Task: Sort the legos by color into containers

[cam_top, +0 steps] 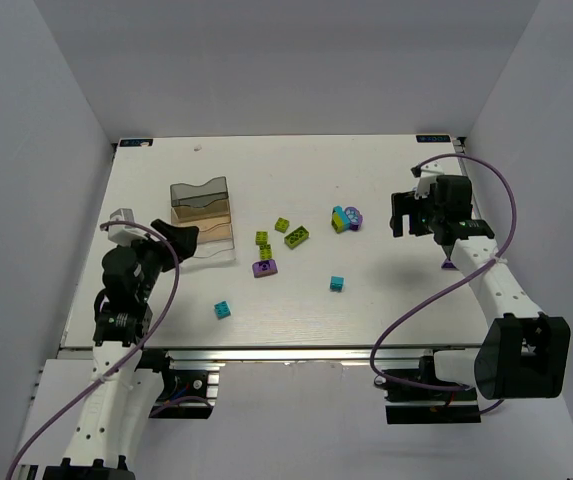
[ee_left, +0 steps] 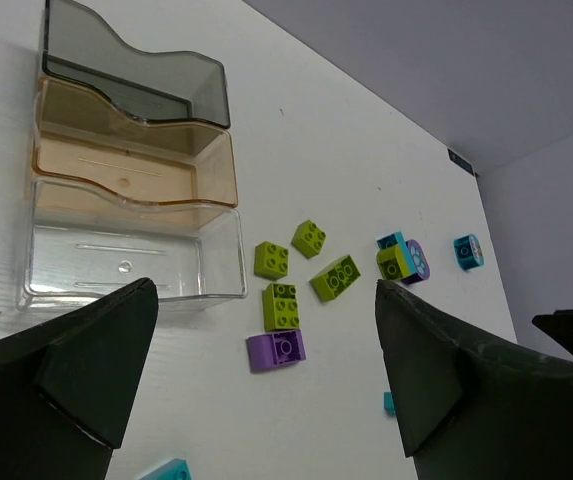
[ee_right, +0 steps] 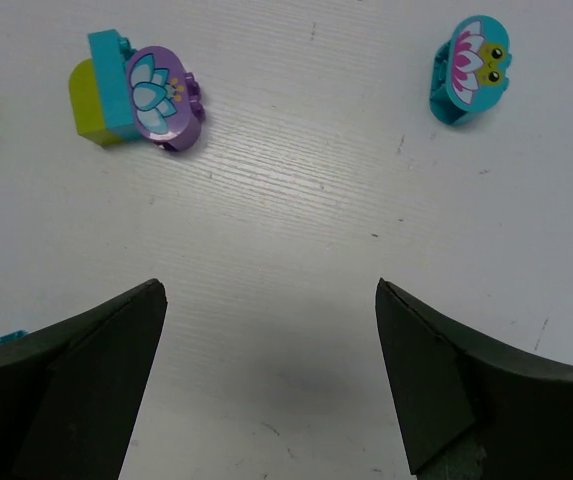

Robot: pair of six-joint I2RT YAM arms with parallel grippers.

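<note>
Your right gripper (ee_right: 268, 300) gapes, holding nothing; only its view shows the frog print on the teal lego (ee_right: 471, 68), upper right. Left gripper (ee_left: 266, 290), likewise spread, frames lime-green legos (ee_left: 282, 305) beside the containers (ee_left: 216, 170), upper left.

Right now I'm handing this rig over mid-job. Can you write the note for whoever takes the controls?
Left gripper: open, empty, hovering by the containers.
Right gripper: open, empty, over bare table near a teal frog-print piece.
Containers: the grey, amber and clear trays all look empty.
Legos, all loose on the table: four lime-green bricks and a purple brick just right of the trays, two teal bricks nearer the arms, and a lime-teal-purple cluster mid-table.
Done: nothing sorted yet.
Left: every piece. The cluster may need separating first.
</note>
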